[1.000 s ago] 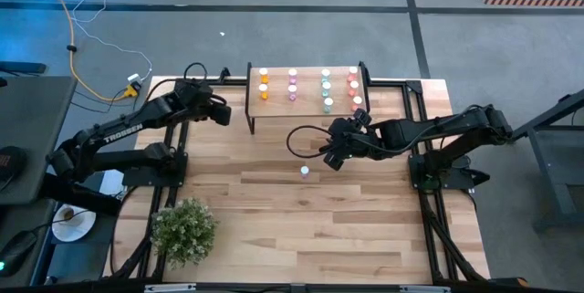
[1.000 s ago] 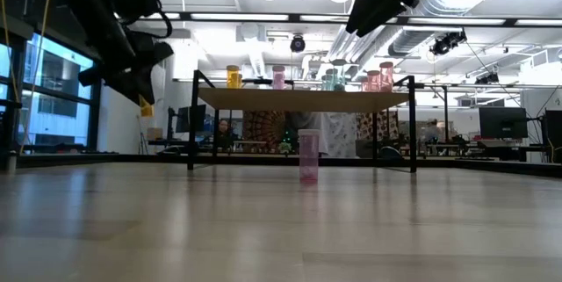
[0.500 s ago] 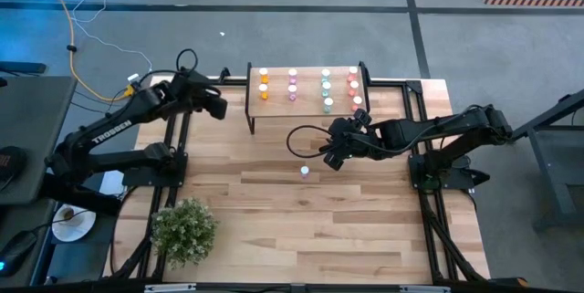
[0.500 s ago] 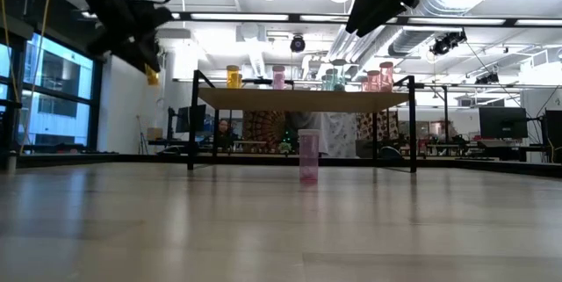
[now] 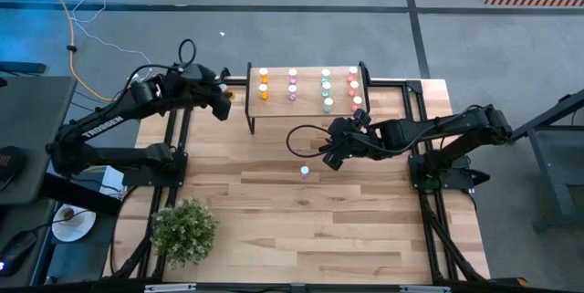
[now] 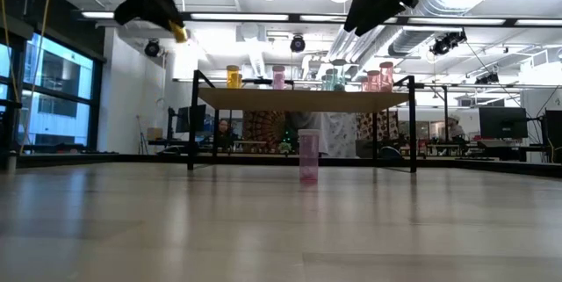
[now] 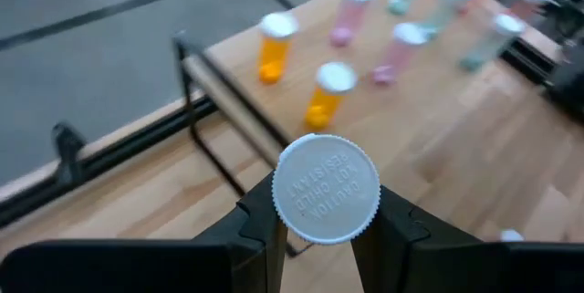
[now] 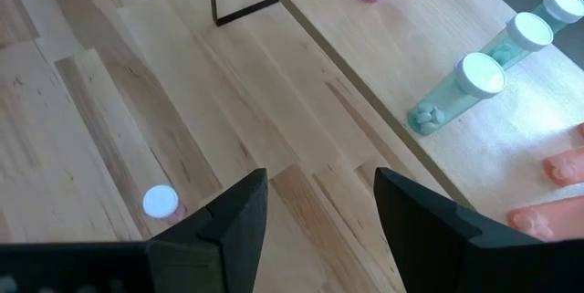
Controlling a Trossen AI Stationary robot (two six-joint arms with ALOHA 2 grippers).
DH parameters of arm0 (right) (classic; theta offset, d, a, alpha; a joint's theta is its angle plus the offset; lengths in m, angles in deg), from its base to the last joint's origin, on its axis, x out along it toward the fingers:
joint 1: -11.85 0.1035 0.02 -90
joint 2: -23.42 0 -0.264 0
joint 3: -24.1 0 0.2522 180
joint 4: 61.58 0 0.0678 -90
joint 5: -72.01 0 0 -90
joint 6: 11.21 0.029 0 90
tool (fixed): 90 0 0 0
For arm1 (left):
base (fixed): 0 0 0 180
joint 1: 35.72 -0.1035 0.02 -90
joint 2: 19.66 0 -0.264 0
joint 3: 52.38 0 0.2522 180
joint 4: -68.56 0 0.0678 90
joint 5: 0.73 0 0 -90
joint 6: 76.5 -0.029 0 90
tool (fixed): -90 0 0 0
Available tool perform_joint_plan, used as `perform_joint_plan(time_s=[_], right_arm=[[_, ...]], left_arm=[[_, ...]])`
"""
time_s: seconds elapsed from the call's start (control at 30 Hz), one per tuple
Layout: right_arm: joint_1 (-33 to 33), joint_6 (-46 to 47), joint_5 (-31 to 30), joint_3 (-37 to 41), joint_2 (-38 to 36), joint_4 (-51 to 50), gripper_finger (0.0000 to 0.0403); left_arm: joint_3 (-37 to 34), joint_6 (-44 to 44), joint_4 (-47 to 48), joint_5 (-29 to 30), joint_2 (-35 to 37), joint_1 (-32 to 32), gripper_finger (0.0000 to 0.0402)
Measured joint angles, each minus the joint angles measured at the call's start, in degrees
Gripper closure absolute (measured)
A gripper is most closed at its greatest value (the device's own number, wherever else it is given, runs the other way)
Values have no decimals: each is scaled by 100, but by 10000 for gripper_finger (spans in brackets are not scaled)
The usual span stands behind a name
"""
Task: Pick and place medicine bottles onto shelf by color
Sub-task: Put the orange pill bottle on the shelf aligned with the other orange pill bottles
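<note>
Left tool (image 7: 319, 229) pinches orange bottle (image 7: 327, 189) below its cap – light, slick, stiff; right tool (image 8: 319, 206) wide, empty, upper centre.

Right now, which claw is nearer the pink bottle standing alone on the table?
The right claw. It hangs open well above and to the right of the pink bottle, toward the shelf. The left claw is beyond the shelf's left end, gripping an orange bottle.

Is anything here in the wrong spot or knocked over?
One pink bottle stands alone on the table, in front of the shelf where the other bottles are lined up by color. It is upright, not tipped. Nothing looks spilled or broken.
</note>
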Motion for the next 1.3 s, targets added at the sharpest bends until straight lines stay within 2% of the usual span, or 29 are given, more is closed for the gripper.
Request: perform_joint_plan(time_s=[0.23, 0.57, 0.73, 1.3], right_arm=[[1, -2, 0, 0, 0, 0, 208], [-1, -2, 24, 0, 0, -2, 208], [0, -11, 35, 0, 0, -1, 208], [-1, -4, 39, 0, 0, 0, 208]], left_arm=[[581, -558, -33, 72, -580, 599, 314], [1092, -1805, -8, 209, -1467, 1018, 314], [1092, -2501, 17, -236, -1759, 1115, 314], [1092, -2692, -85, -587, -2379, 762, 314]])
